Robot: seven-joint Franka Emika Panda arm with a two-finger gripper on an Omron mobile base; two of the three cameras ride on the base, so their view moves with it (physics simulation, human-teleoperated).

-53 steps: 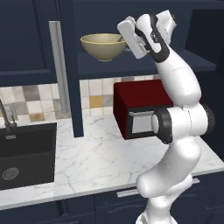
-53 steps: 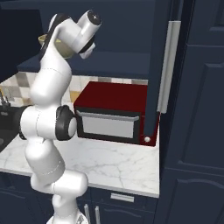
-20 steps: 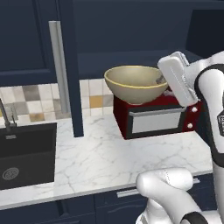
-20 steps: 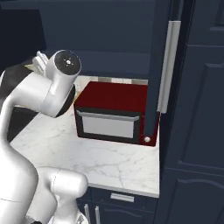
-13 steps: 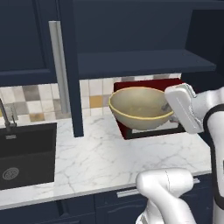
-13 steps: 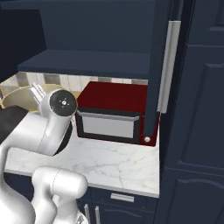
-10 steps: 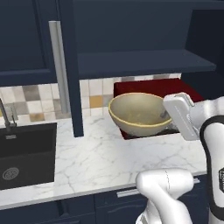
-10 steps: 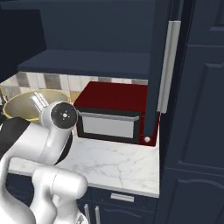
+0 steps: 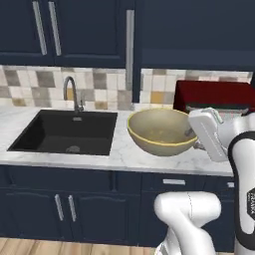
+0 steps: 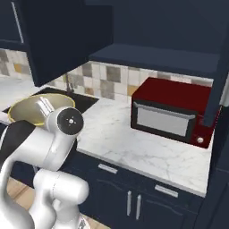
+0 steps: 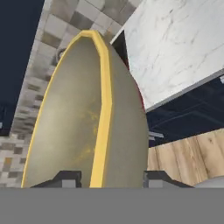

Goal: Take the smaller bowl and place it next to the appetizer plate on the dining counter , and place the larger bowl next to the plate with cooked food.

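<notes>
Inside larger bowl (image 9: 162,131), bare beige.

Marble countertop (image 9: 164,160): open surface between the black sink (image 9: 64,132) on the left and the red microwave (image 10: 172,110) on the right. The larger bowl (image 9: 162,132), carried above this stretch, takes up much of that gap. Faucet (image 9: 72,93) rises at the far edge of the sink. An open navy cabinet door (image 10: 62,38) overhangs the left part of the counter. Shelf (image 10: 156,56) caps clearance above the microwave.
</notes>
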